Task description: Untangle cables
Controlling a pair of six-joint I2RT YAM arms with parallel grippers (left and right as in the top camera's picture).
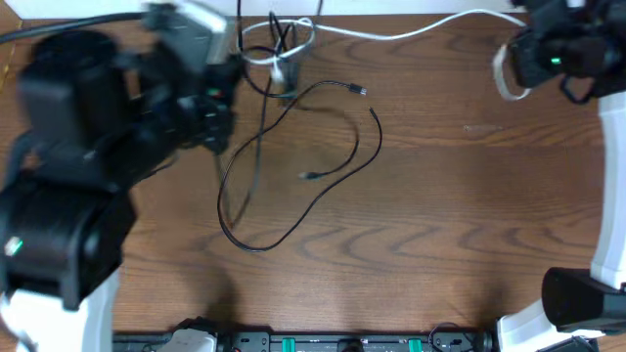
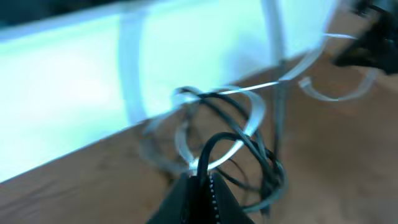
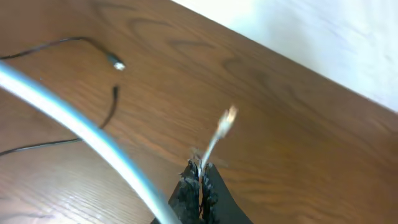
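Note:
A white cable runs along the table's far edge from a tangled knot to my right gripper. Thin black cables trail from the knot in loops over the table middle, their plug tips lying loose. My left gripper is shut on a black cable just beside the knot of white and black loops. My right gripper is shut on the white cable's end; the rest of the white cable sweeps past it, blurred.
The wooden table ends at a white wall edge at the back. A rail with green-marked equipment runs along the front edge. The arm bases stand at the front left and front right.

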